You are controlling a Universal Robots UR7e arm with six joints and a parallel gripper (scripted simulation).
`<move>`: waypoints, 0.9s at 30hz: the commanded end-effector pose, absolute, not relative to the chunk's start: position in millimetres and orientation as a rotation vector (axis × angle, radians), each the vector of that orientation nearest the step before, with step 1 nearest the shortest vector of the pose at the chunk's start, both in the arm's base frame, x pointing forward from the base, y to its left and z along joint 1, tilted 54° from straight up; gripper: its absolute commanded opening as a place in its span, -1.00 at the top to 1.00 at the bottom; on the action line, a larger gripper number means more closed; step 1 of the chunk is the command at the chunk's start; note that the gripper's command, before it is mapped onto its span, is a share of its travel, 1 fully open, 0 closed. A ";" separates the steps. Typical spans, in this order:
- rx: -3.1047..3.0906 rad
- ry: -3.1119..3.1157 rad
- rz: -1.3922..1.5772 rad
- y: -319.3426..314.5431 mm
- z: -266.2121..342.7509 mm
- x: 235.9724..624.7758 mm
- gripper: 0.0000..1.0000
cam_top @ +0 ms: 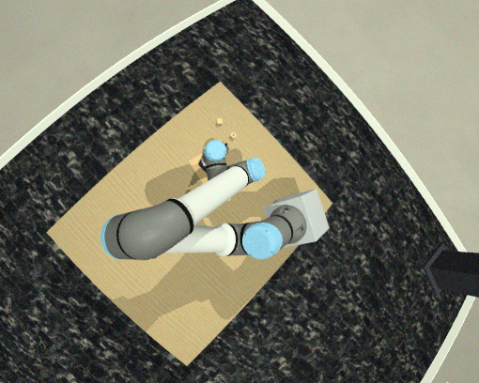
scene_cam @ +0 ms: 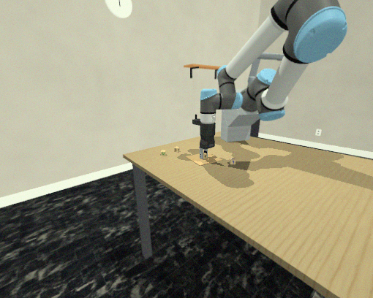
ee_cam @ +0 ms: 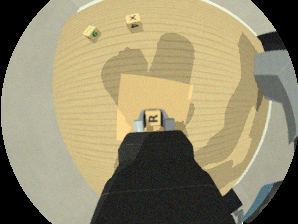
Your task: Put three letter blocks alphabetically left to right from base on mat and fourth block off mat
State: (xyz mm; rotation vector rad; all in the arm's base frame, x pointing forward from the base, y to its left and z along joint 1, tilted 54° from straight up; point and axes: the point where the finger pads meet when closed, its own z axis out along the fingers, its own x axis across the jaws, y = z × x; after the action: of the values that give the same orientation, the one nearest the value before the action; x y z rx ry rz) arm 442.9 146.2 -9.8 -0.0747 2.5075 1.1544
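Exterior view: purple-marked block (scene_cam: 232, 161) on the counter (cam_top: 125, 192) (scene_cam: 280, 219) (ee_cam: 75, 90), at three o'clock from the end effector (scene_cam: 203, 158) (ee_cam: 152, 114); not made out in wrist view.
Wrist view: R readable on top of the R block (scene_cam: 205, 155) (ee_cam: 153, 117); hidden beneath the arm in top view.
R block: between the fingertips, over or on the mat (cam_top: 196, 161) (scene_cam: 200, 163) (ee_cam: 135, 92).
End effector: fingers partway apart around R block; clamped or loose, impossible to tell.
X-marked block (cam_top: 233, 135) (scene_cam: 177, 149) (ee_cam: 133, 22): off the mat, near twelve o'clock in wrist view.
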 end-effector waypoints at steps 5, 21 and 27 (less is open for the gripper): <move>-0.077 2.507 1.155 146.7 -9.8 443.8 0.01; -0.077 2.507 1.155 146.7 -9.8 443.8 -0.23; -0.077 2.507 1.155 146.7 -9.8 443.8 -0.35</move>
State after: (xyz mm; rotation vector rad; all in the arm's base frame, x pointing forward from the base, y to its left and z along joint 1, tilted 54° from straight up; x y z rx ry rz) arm 442.9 146.2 -9.8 -0.0747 2.5075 1.1544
